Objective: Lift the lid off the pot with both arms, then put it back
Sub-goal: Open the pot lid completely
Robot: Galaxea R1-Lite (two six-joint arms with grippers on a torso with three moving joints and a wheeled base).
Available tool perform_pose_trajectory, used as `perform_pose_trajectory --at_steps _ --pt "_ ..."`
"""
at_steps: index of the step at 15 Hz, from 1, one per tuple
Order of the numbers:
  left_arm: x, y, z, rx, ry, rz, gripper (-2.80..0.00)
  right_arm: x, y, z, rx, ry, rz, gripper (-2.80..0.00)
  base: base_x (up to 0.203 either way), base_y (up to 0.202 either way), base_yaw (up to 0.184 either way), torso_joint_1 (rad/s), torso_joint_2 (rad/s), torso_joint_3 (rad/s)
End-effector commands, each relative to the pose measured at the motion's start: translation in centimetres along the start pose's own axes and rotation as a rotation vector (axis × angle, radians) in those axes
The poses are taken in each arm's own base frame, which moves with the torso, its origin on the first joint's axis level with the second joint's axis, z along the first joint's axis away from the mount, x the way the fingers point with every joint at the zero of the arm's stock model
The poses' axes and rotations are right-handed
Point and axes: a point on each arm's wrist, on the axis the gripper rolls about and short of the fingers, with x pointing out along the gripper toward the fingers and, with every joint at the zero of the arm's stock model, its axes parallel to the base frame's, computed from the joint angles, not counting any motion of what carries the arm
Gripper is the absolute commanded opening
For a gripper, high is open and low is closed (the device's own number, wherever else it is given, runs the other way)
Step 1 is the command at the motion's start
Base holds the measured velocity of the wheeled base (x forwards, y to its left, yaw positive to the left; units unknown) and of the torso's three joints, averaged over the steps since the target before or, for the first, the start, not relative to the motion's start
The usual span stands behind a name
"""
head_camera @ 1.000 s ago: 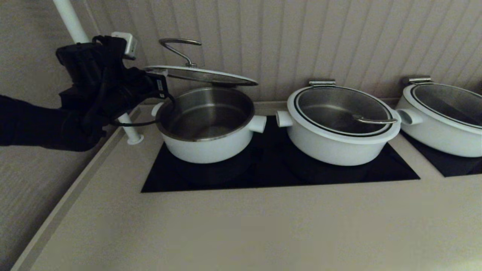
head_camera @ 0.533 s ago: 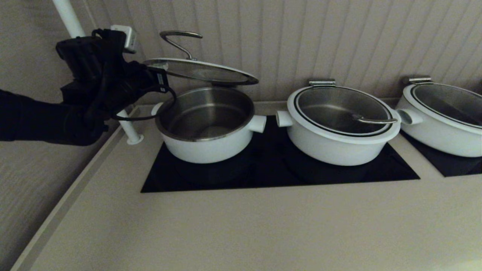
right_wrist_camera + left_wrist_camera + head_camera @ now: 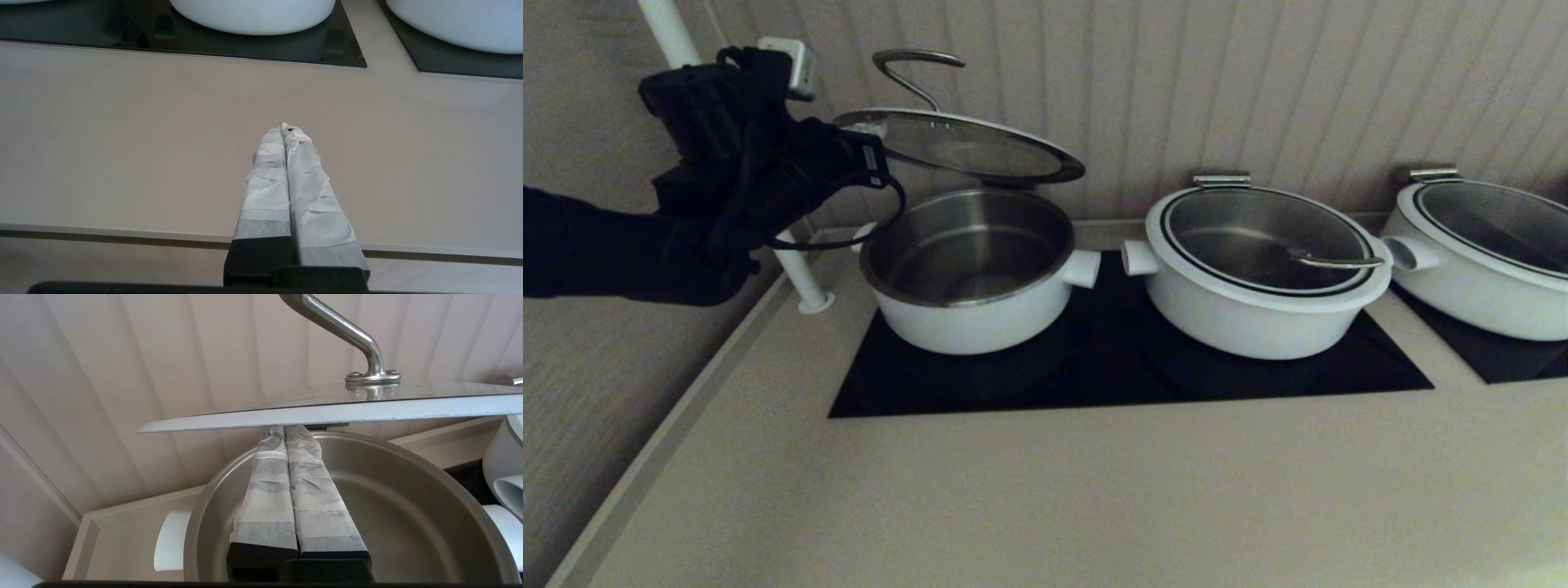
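Observation:
The pot (image 3: pixel 972 314) stands uncovered on the left of the black cooktop (image 3: pixel 1111 376). The lid (image 3: pixel 960 147) hangs tilted above it, its left edge high and its far right edge low near the pot's rim. Its steel wire handle (image 3: pixel 915 69) points up. My left gripper (image 3: pixel 876 155) is shut, with its taped fingers pressed together under the lid's left rim and propping it up. In the left wrist view the fingertips (image 3: pixel 284 430) reach beneath the lid's white rim (image 3: pixel 327 412), over the pot's steel interior (image 3: pixel 408 506). My right gripper (image 3: pixel 284 130) is shut and empty above the countertop, out of the head view.
A wider white pot (image 3: pixel 1258 278) with its lid on stands right of the task pot, and a third pot (image 3: pixel 1486 253) stands at the far right. A white pole (image 3: pixel 800 278) rises by my left arm. The slatted wall is close behind. The beige countertop (image 3: pixel 1054 506) lies in front.
My left gripper has risen, taking the lid's left edge higher. The lid tilts more steeply, and its right edge has stayed near the pot's rim.

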Motion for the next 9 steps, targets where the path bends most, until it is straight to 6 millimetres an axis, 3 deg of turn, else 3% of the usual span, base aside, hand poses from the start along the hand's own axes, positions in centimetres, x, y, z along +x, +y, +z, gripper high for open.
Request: perform_pose_trajectory --at_steps 1,4,9 --pt "0.0 -0.2 0.5 0.0 -0.021 -0.004 -2.8 0.0 0.0 0.0 0.0 0.002 0.001 -2.8 0.0 0.0 0.0 0.0 0.0 0.0" --pt "0.5 -1.0 1.4 -0.003 -0.08 -0.022 -2.8 0.0 0.0 0.0 0.0 0.002 0.001 -2.8 0.0 0.0 0.0 0.0 0.0 0.0" --pt "1.1 -1.7 1.0 -0.004 -0.119 -0.042 -2.8 0.0 0.0 0.0 -0.001 0.002 0.001 -2.8 0.0 0.0 0.0 0.0 0.0 0.0"
